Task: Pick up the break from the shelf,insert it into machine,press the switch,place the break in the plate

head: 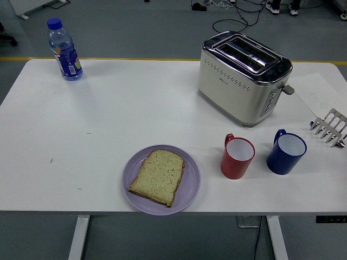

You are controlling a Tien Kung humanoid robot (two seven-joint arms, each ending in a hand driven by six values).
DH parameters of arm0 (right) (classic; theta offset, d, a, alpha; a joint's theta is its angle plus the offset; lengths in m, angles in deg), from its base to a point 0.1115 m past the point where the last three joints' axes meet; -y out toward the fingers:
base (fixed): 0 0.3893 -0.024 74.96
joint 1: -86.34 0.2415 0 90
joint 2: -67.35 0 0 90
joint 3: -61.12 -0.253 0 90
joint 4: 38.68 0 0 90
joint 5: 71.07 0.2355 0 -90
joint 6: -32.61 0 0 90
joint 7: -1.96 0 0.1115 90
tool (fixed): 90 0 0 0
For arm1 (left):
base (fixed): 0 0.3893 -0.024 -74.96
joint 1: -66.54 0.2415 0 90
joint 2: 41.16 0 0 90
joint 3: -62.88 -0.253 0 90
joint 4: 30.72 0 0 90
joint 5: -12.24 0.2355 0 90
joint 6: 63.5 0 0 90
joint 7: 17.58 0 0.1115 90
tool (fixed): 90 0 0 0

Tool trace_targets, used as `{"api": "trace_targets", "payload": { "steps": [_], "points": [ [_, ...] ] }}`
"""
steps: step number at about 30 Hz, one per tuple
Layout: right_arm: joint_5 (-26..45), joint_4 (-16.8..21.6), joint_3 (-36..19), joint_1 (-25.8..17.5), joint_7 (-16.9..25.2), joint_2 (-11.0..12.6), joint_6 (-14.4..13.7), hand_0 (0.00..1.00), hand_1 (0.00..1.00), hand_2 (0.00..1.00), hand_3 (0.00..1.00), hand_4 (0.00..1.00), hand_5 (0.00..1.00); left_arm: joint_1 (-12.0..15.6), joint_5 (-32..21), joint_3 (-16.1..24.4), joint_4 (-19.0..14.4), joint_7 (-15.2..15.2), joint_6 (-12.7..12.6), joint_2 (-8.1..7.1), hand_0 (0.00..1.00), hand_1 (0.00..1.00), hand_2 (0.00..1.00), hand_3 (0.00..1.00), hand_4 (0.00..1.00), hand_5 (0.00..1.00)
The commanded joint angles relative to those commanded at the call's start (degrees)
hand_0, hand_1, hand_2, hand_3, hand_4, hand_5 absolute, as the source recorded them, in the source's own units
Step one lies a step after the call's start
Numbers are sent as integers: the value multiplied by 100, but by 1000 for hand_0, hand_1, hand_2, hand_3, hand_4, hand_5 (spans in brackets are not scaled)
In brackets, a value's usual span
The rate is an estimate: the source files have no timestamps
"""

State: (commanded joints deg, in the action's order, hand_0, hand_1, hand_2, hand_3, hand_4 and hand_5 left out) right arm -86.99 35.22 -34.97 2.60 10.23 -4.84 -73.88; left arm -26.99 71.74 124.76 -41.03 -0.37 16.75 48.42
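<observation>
plate (191,187) lilac | toaster (238,81) cream, chrome | mugs red (237,157), blue (286,152)

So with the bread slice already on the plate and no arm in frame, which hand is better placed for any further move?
Neither hand is visible, so placement can't be compared. If anything, the right: the toaster with its lever and the rack are on the table's right side. The bread slice lies on the purple plate.
</observation>
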Motion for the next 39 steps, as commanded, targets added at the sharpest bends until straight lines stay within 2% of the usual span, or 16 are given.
{"api": "trace_targets", "payload": {
  "steps": [20,39],
  "points": [
    [86,77,-62,40,-25,46,106,679,653,688,637,470,324,-27,23,49,0,-49,20,27,415,479,518,596,370,998],
    [121,170,-42,25,-59,-10,147,672,640,678,625,468,321,-25,104,104,0,-26,21,23,416,479,519,595,371,998]
  ]
}}
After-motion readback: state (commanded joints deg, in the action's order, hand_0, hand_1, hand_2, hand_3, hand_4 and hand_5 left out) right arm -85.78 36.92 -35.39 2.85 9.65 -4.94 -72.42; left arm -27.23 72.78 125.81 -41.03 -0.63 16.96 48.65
